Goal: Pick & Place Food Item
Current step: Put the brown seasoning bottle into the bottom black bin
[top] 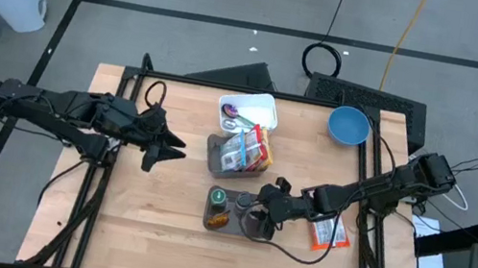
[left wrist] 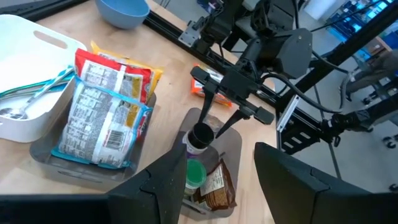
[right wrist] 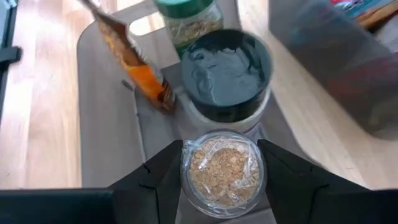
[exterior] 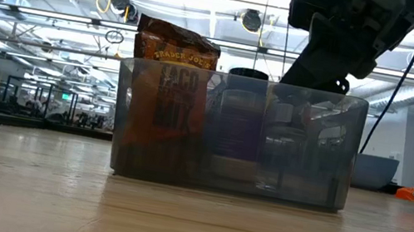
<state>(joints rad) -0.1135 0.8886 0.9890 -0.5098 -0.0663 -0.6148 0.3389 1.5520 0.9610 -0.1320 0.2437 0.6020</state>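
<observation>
A grey bin (top: pixel 231 213) at the table's middle holds an orange taco-mix packet (right wrist: pixel 134 68), a green-lidded jar (right wrist: pixel 186 12) and a black-lidded jar (right wrist: pixel 227 68). My right gripper (right wrist: pixel 221 146) reaches in from the table's right, over the bin's right part (top: pixel 256 217), shut on a small clear jar of brown crumbs (right wrist: pixel 221 169). My left gripper (top: pixel 168 151) hangs open in the air over the table's left half, with nothing between its fingers (left wrist: pixel 168 180). My right gripper pinches the clear jar between its two fingers, one on each side of the round wall (right wrist: pixel 186 171) just below the lid. The fingers slant down from the table's right. The jar stays upright inside the bin; whether its base rests on the bin floor I cannot tell.
Behind the bin stands a second grey bin (top: pixel 216 155) with food packets. A white tray (top: pixel 263 107) with spoons is behind that. A blue bowl (top: pixel 349 125) sits at the far right. An orange packet (top: pixel 330 232) lies on the table under my right arm.
</observation>
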